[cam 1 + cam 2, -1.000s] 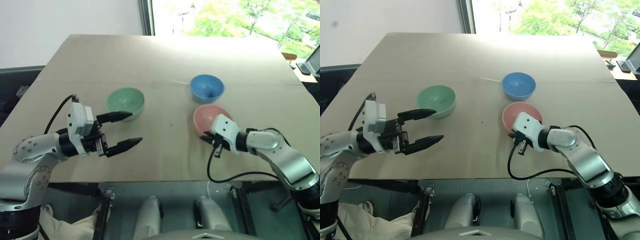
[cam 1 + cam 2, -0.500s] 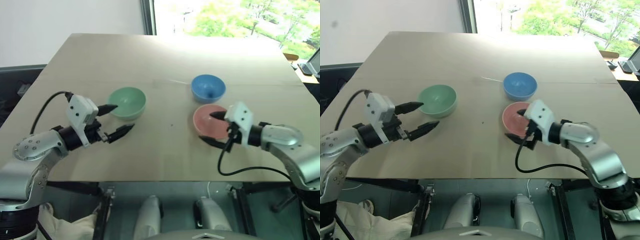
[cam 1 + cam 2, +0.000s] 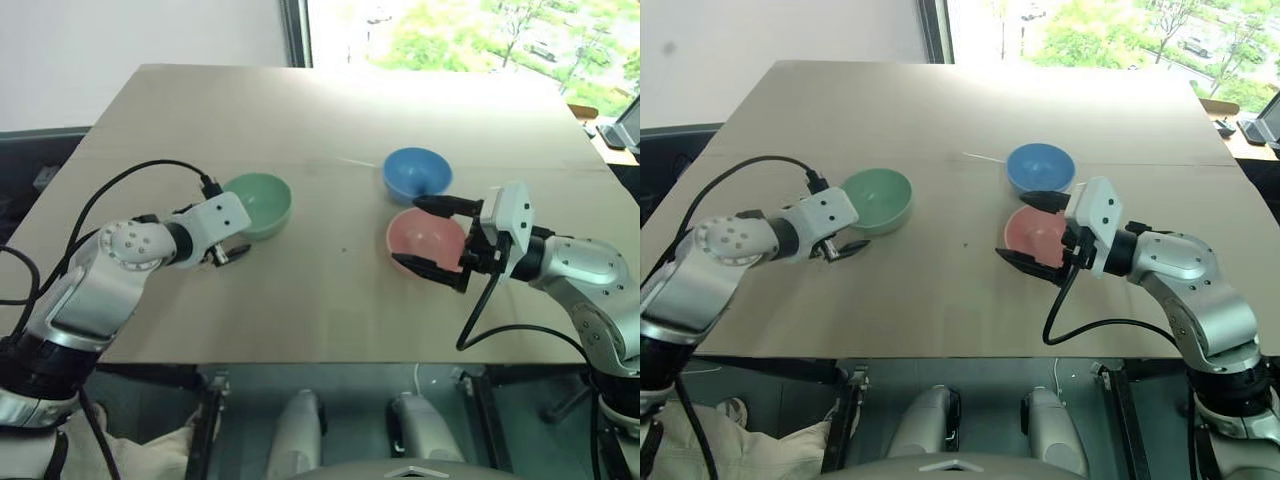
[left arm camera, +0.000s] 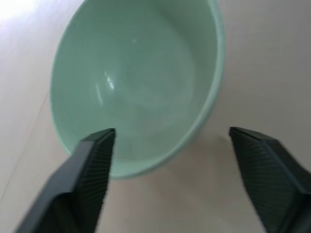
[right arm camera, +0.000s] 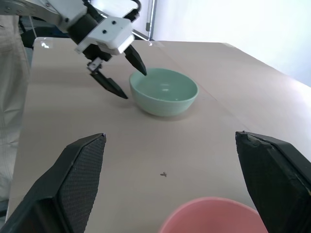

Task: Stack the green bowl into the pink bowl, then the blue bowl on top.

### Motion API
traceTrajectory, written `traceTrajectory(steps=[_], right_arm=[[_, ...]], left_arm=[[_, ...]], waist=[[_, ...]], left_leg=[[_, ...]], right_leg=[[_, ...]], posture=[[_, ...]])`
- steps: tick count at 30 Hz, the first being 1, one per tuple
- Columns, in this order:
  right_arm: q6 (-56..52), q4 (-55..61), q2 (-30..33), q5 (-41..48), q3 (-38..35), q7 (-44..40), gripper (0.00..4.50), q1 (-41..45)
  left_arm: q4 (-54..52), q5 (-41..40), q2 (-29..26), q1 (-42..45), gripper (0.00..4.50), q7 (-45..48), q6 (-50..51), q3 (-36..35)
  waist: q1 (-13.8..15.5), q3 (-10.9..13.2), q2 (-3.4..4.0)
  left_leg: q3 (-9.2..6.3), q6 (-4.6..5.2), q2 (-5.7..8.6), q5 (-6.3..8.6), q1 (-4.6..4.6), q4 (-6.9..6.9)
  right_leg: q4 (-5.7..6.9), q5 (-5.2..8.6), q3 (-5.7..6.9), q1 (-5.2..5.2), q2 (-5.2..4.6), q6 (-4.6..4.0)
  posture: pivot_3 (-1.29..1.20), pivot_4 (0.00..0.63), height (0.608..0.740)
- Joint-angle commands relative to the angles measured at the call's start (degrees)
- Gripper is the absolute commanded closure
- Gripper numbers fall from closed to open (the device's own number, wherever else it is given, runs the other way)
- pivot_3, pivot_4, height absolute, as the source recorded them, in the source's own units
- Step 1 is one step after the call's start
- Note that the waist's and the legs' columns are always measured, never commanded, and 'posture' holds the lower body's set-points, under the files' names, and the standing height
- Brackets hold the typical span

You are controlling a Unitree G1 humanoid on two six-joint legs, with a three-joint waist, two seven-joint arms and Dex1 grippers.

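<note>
Nothing is stacked yet: you have three smooth, round plastic bowls sitting apart on the matte tan tabletop (image 3: 330, 120). Your left pincer (image 5: 119, 73) straddles the near rim of the green bowl (image 3: 256, 205), fingers spread, not yet clamped. Your right pincer (image 3: 436, 243) gapes empty over the pink bowl (image 3: 424, 240), with the blue bowl (image 3: 415, 173) just behind.

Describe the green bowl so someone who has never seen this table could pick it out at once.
On the tan tabletop, look to the robot's left side, well apart from the other two bowls. The green bowl sits upright and empty there, with the left gripper open astride its near rim. Its pale mint colour separates it from the blue bowl and pink bowl, which sit close together.
</note>
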State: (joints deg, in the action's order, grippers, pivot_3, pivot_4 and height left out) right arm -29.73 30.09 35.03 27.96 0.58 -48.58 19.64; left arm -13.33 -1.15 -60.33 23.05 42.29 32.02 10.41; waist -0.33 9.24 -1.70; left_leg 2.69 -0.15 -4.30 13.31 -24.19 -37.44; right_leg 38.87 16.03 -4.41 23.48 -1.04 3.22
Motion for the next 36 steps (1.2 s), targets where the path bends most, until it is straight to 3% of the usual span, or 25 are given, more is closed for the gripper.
traceTrajectory(steps=[1, 6, 11, 15, 19, 22, 24, 29, 30, 31, 32, 34, 35, 36], right_arm=[[1.37, 1.03, -0.04, 0.00, -0.28, 0.67, 0.00, 0.43], [1.56, 1.23, 0.29, -0.31, -0.75, 1.30, 0.00, -0.39], [1.50, 2.07, 1.20, -0.24, -2.36, 2.40, 0.00, -1.87], [0.72, 4.21, 3.07, 0.19, -7.01, 4.09, 0.00, -6.07], [0.48, 6.84, 5.57, 0.42, -16.42, 5.25, 0.00, -15.33], [0.80, 8.60, 6.61, 0.46, -20.62, 5.78, 0.00, -20.35], [0.37, 10.29, 6.55, 0.99, -22.96, 6.91, 0.00, -22.42], [-0.81, 13.73, 6.46, 1.61, -24.46, 9.37, 0.00, -24.38], [-1.09, 14.33, 6.37, 1.72, -24.50, 9.97, 0.00, -24.63], [-1.31, 14.75, 6.32, 1.78, -24.49, 10.41, 0.00, -24.83], [-1.57, 15.20, 6.31, 1.90, -24.43, 10.87, 0.00, -25.02], [-1.88, 15.80, 6.24, 2.25, -24.56, 11.52, 0.00, -25.64], [-1.87, 15.84, 6.27, 2.45, -24.84, 11.59, 0.00, -26.19], [-1.71, 15.82, 6.29, 2.52, -25.23, 11.51, 0.00, -26.85]], left_arm=[[1.17, 1.97, 1.76, 2.53, 2.35, 0.79, -1.08, 0.28], [3.17, 2.90, 3.54, 4.27, 4.43, 2.78, -2.49, 0.53], [3.82, 1.01, 5.59, 6.17, 4.48, 6.22, -4.29, -0.29], [0.67, -6.25, 8.62, 9.83, 4.48, 13.34, -6.39, -1.89], [2.46, -11.59, 17.36, 15.42, 4.48, 21.12, -19.82, 1.55], [8.93, -8.70, 25.09, 21.68, 4.48, 23.16, -22.03, 7.28], [15.25, -8.20, 31.01, 25.56, 4.48, 26.63, -29.58, 10.17], [30.27, -3.04, 37.46, 32.89, 4.48, 30.63, -40.52, 14.46], [32.49, -2.53, 38.41, 33.92, 3.85, 30.59, -42.52, 14.53], [34.05, -2.39, 39.28, 34.67, 3.64, 30.32, -43.97, 14.30], [35.01, -2.62, 39.97, 35.18, 2.95, 30.38, -44.75, 13.84], [34.77, -3.81, 40.20, 35.39, 2.51, 31.10, -45.15, 12.59], [33.95, -4.53, 39.67, 35.15, 1.93, 31.46, -45.15, 11.72], [32.85, -5.23, 38.97, 34.74, 1.84, 31.74, -44.76, 10.91]], waist=[[-0.01, 0.00, 0.00], [-0.21, 0.00, -0.01], [-0.22, 0.00, -0.01], [0.53, 0.01, -0.02], [1.72, 0.01, 0.01], [2.50, -0.01, 0.04], [2.07, -0.06, 0.12], [0.59, -0.09, 0.18], [0.19, -0.10, 0.20], [-0.09, -0.11, 0.21], [-0.22, -0.11, 0.21], [-0.24, -0.10, 0.20], [-0.24, -0.10, 0.20], [-0.24, -0.10, 0.20]], left_leg=[[-0.01, 0.00, 0.00, 0.00, -0.01, 0.00], [-0.02, 0.00, 0.00, 0.00, -0.01, 0.00], [-0.03, 0.00, 0.00, 0.00, -0.03, -0.03], [-0.16, 0.00, 0.00, 0.00, -0.19, -0.15], [-0.29, 0.00, 0.00, 0.00, -0.50, -0.50], [-0.47, 0.02, 0.08, 0.01, -0.58, -0.81], [-0.47, 0.03, 0.10, 0.01, -0.49, -0.92], [-0.59, 0.03, 0.10, 0.00, -0.47, -0.94], [-0.63, 0.03, 0.10, 0.00, -0.47, -0.93], [-0.67, 0.03, 0.10, 0.00, -0.47, -0.90], [-0.70, 0.03, 0.10, 0.00, -0.49, -0.88], [-0.71, 0.04, 0.10, 0.01, -0.54, -0.87], [-0.72, 0.04, 0.11, 0.01, -0.56, -0.87], [-0.72, 0.04, 0.11, 0.01, -0.57, -0.87]], right_leg=[[0.01, 0.00, 0.00, 0.01, 0.00, 0.00], [0.03, 0.00, 0.00, 0.01, 0.01, 0.00], [0.04, 0.00, 0.01, 0.02, 0.01, 0.01], [0.04, -0.01, 0.12, 0.06, 0.01, 0.01], [0.04, -0.02, 0.22, 0.15, 0.00, 0.03], [0.03, -0.02, 0.36, -0.04, -0.04, 0.04], [0.07, -0.06, 0.26, -0.12, 0.02, 0.10], [0.13, -0.08, 0.26, -0.15, 0.08, 0.14], [0.13, -0.08, 0.26, -0.15, 0.10, 0.14], [0.12, -0.08, 0.26, -0.14, 0.12, 0.14], [0.10, -0.08, 0.27, -0.14, 0.12, 0.14], [0.06, -0.07, 0.29, -0.14, 0.10, 0.14], [0.04, -0.07, 0.30, -0.14, 0.09, 0.14], [0.03, -0.07, 0.31, -0.14, 0.09, 0.14]], posture=[[0.00, 0.150, 0.740], [0.00, 0.150, 0.740], [0.00, 0.150, 0.740], [0.00, 0.150, 0.740], [0.00, 0.150, 0.740], [0.00, 0.150, 0.740], [0.00, 0.150, 0.740], [0.00, 0.150, 0.740], [0.00, 0.150, 0.740], [0.00, 0.150, 0.740], [0.00, 0.150, 0.740], [0.00, 0.150, 0.740], [0.00, 0.150, 0.740], [0.00, 0.150, 0.740]])
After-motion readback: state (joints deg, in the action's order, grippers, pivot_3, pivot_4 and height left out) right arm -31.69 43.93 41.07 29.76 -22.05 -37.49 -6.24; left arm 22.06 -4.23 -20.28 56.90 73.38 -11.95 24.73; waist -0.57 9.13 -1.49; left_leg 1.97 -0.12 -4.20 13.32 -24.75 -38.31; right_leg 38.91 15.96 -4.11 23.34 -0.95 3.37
